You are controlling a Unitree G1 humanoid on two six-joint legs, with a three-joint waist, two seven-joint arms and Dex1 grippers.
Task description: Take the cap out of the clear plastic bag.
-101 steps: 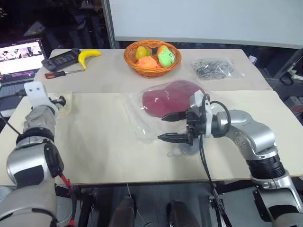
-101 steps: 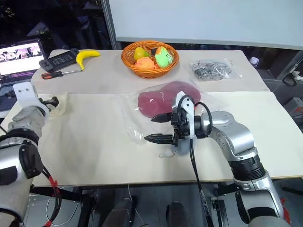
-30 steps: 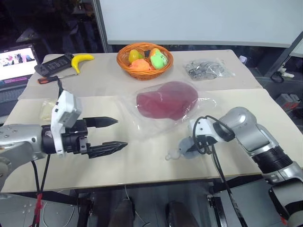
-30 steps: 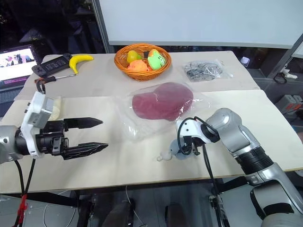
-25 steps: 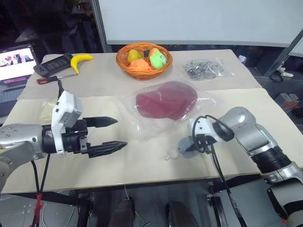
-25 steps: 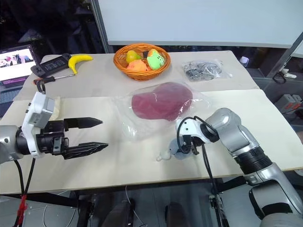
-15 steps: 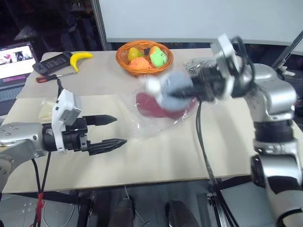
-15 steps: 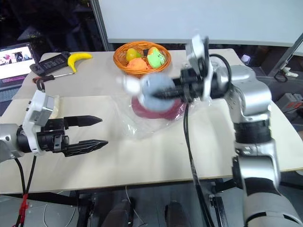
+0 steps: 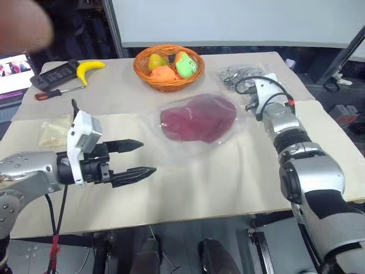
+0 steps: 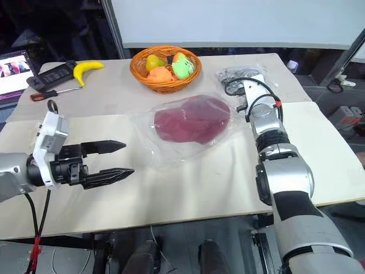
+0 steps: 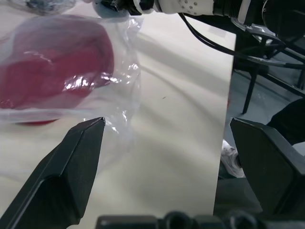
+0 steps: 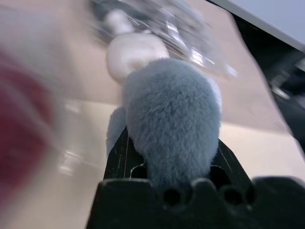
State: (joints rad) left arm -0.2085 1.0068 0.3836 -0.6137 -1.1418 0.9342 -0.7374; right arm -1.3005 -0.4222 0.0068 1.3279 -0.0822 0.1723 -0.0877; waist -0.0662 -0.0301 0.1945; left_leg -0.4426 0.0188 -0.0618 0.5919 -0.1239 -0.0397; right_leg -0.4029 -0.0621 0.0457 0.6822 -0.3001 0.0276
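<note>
The maroon cap (image 9: pixel 198 118) lies inside the clear plastic bag (image 9: pixel 171 145) in the middle of the table, also seen as cap (image 11: pixel 52 62) in the left wrist view. My left gripper (image 9: pixel 148 157) hovers open to the left of the bag, its fingertips pointing at the bag's near-left corner, with nothing between them. My right arm (image 9: pixel 279 123) stretches forward along the bag's right side. In the right wrist view my right gripper (image 12: pixel 171 157) is shut on a grey plush toy (image 12: pixel 171 114) with a white end.
A basket of fruit (image 9: pixel 168 68) stands behind the cap. A clear bag of dark grey items (image 9: pixel 234 73) lies at the far right by my right wrist. A pale yellow packet (image 9: pixel 54 130), screwdriver (image 9: pixel 54 93), banana (image 9: pixel 88 68), black device (image 9: pixel 51 74) and laptop (image 9: pixel 14 65) are on the left.
My right arm lifted the grey plush toy off the table's front, swung it over the bag and reached out to the far right. The left gripper stayed open but moved and rose.
</note>
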